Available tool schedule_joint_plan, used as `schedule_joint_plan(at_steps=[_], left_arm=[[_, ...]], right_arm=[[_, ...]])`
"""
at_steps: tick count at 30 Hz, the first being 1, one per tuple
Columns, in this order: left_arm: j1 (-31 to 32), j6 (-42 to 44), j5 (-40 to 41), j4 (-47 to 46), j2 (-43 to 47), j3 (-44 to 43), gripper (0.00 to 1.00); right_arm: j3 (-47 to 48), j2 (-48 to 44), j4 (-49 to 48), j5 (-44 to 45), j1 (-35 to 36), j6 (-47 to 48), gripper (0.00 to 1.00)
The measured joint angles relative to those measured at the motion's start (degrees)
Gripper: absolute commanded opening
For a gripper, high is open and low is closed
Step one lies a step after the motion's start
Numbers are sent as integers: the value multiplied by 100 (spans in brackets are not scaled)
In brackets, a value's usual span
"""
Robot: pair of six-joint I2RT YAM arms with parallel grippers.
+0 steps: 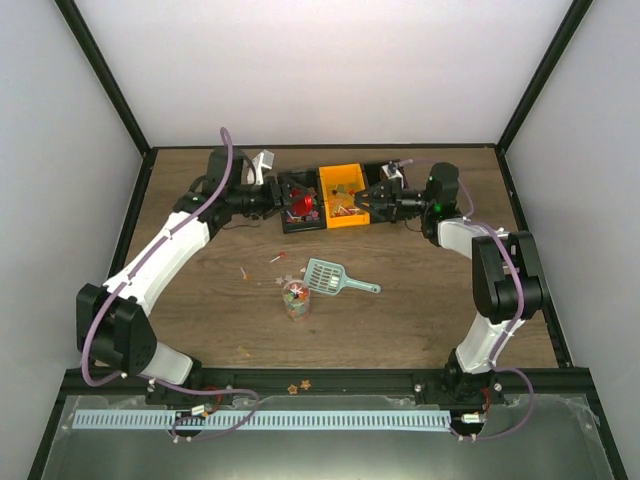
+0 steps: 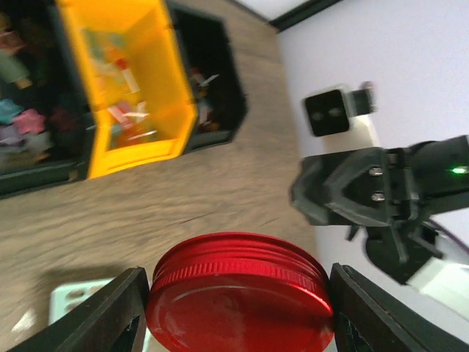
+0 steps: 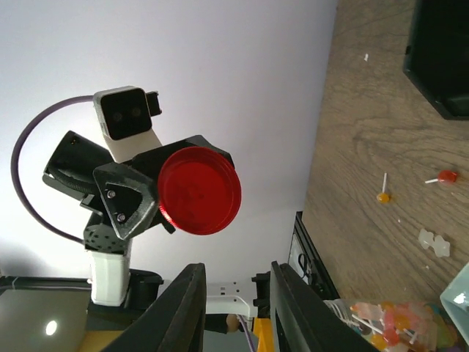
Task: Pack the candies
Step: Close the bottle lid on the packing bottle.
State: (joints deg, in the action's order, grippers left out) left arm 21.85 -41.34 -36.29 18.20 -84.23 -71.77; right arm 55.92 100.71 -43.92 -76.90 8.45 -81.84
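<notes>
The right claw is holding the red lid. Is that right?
No. The left claw is holding the red lid, squeezed between its fingers in the left wrist view. The right claw is open and empty.

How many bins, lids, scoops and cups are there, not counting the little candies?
Yellow bin: 1
Black bins: 2
Red lid: 1
Teal scoop: 1
Clear cup: 1
Total: 6
</notes>
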Motion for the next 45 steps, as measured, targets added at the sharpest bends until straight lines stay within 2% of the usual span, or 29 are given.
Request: schedule_joint_plan(at_steps=[5,12,21,29,37,45], left_arm=[[20,378,841,1670,-129,-577,62],[295,575,1552,3189,-291,-1130,58],[1344,599,2455,4690,-844,-2002,58],[2020,605,2933,5394,-1373,-2286,58],[2411,575,3311,5928,-1497,-2586,58],[2586,555,3322,6137,-1504,-2551,57]], right_arm=[[2,-7,647,0,0,474,25],[337,-44,1869,22,0,1316,25],[463,-170,2660,50,0,1921,25],[463,-170,2785,63,0,2017,25],[463,-170,2828,68,0,2079,25],[463,-168,2865,68,0,2140,25]])
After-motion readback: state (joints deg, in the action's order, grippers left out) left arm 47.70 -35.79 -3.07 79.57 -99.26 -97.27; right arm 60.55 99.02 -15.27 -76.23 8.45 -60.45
